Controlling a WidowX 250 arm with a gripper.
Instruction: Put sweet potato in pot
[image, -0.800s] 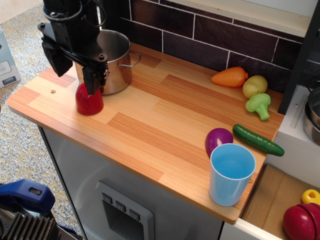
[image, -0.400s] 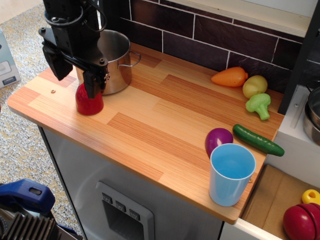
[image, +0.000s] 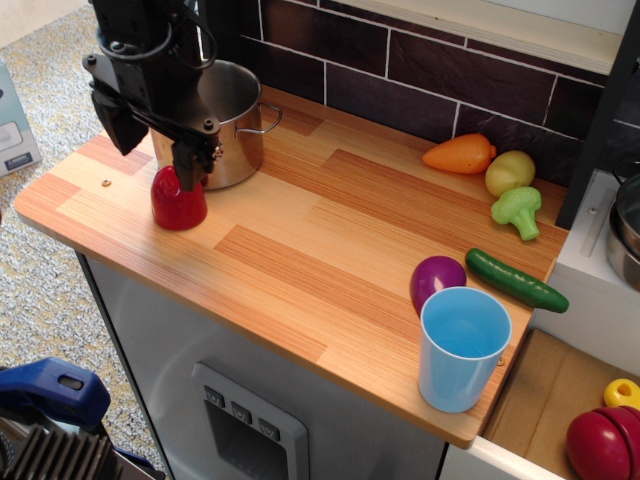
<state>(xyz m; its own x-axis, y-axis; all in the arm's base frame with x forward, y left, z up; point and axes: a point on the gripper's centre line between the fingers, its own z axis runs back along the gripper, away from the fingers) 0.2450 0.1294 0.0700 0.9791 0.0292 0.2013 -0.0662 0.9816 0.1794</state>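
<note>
The sweet potato (image: 178, 203), a glossy red stubby toy, stands upright on the wooden counter near its left end, just in front of the pot. The pot (image: 232, 120) is shiny steel with a looped wire handle on its right side, and it looks empty. My black gripper (image: 152, 152) hangs just above the sweet potato and in front of the pot. Its jaws are spread apart. One finger (image: 188, 162) reaches down to the potato's narrow top. The sweet potato rests on the counter, not lifted.
At the back right lie an orange tapered toy (image: 461, 154), a yellow toy (image: 510, 171) and a broccoli (image: 517, 209). At the front right are a purple egg-shaped toy (image: 436, 279), a cucumber (image: 516, 280) and a light blue cup (image: 462, 346). A dark tiled wall (image: 400, 70) runs behind.
My gripper has barely moved, only shifted a little to the right. The sweet potato has stayed in place on the counter.
</note>
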